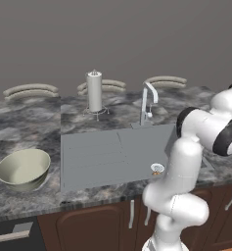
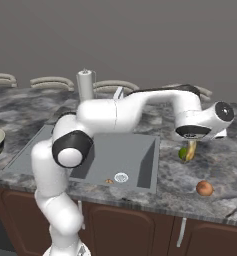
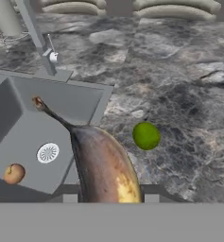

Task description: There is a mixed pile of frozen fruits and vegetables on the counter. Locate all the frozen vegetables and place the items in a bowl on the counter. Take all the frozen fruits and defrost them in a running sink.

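Banana (image 3: 106, 170) sits closest in the hand view, brown and spotted, stem pointing up-left over the sink (image 3: 19, 118) corner; fingers (image 3: 106, 201) are pinched on its lower end. Lime-green ball (image 3: 146, 135) lies on the dark marbled table (image 3: 179, 94) just right of the banana, apart from it. Orange-brown lump (image 3: 13, 173) rests on the sink floor near the round drain (image 3: 47, 152). Chrome tap (image 3: 38, 38) stands at the far edge of the basin; curved chair backs stand behind the counter.

Left base view: white arm (image 1: 186, 171) rises at lower right and hides the right side of the sink (image 1: 112, 152). Orange-brown lump (image 1: 156, 172) is beside the drain. Cream-green bowl (image 1: 23, 169) stands on the table (image 1: 19, 122) left of the sink, well apart from it. Paper towel roll (image 1: 94, 91) and tap (image 1: 148, 103) stand behind the basin.

Right base view: arm (image 2: 115, 115) reaches right across the sink (image 2: 115, 160), hand above the table (image 2: 200, 165) right of the basin. Banana (image 2: 191, 150) hangs from the fingers (image 2: 191, 142), lifted off the surface, with the green ball (image 2: 183, 154) right next to it. Reddish-brown oval lump (image 2: 204, 188) lies nearer the table's front edge, alone. Orange-brown lump (image 2: 108, 181) is left of the drain (image 2: 121, 176).
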